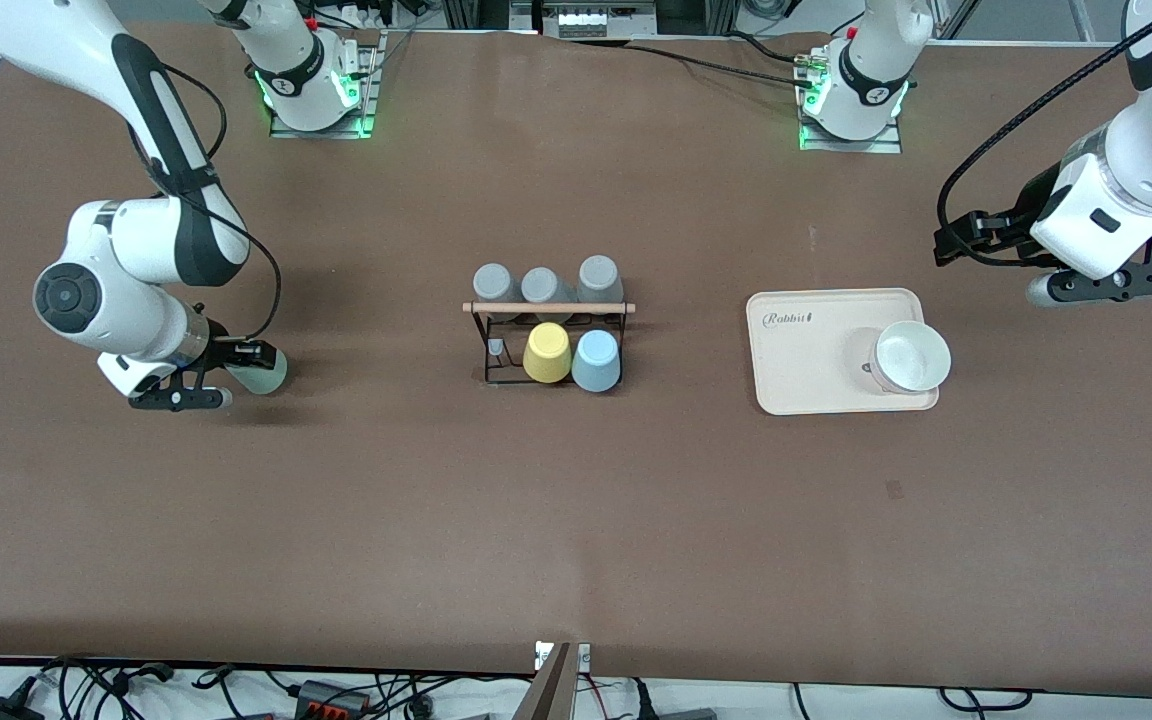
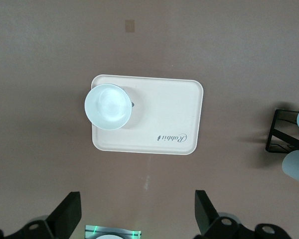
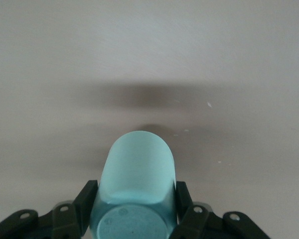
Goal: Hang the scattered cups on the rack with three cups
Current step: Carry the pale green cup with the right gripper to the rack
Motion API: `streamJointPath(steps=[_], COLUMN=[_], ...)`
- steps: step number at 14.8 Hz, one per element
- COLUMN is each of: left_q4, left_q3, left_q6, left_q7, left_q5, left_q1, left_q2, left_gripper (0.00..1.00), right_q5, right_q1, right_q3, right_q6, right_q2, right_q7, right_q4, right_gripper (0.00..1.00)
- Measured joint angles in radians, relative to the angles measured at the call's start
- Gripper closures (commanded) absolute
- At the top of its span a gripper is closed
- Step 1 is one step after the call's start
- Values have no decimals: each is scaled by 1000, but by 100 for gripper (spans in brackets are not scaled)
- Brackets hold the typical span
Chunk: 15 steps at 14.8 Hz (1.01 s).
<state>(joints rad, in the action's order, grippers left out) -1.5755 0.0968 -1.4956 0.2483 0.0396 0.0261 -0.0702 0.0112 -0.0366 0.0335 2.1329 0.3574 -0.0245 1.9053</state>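
Observation:
My right gripper (image 1: pixel 248 362) is shut on the pale sage green cup (image 1: pixel 264 371), which it holds on its side low over the table toward the right arm's end. In the right wrist view the cup (image 3: pixel 137 169) sits between the fingers of that gripper (image 3: pixel 134 205). The black wire rack (image 1: pixel 548 308) with its wooden rod stands mid-table. The light blue cup (image 1: pixel 596 360) hangs on its side nearer the front camera. My left gripper (image 1: pixel 971 245) is open and empty, up in the air beside the tray, and shows in its wrist view (image 2: pixel 137 216).
Three grey cups (image 1: pixel 543 283) and a yellow cup (image 1: pixel 547 352) also hang on the rack. One peg (image 1: pixel 496 347) beside the yellow cup is bare. A cream tray (image 1: pixel 804 372) holding a white cup (image 1: pixel 912 357) lies toward the left arm's end. The rack's edge (image 2: pixel 283 134) shows in the left wrist view.

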Motion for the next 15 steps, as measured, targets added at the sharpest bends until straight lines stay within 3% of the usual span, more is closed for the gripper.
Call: streamJointPath(steps=[2, 5, 15], left_q4=[0, 0, 0], left_q3=[0, 0, 1], left_q6=[0, 1, 1], left_q7=[0, 0, 0], left_q5=[0, 0, 0], left_q1=[0, 0, 0], left_q2=[0, 0, 0], left_gripper=[0, 0, 0], right_q5=[-1, -2, -2], right_q1=[-54, -172, -485], right_q3=[19, 26, 29], right_q6=[-156, -265, -276], right_q2=[-9, -5, 150], right_q7=[-6, -92, -433], right_q4=[-148, -288, -493], right_gripper=[74, 73, 73])
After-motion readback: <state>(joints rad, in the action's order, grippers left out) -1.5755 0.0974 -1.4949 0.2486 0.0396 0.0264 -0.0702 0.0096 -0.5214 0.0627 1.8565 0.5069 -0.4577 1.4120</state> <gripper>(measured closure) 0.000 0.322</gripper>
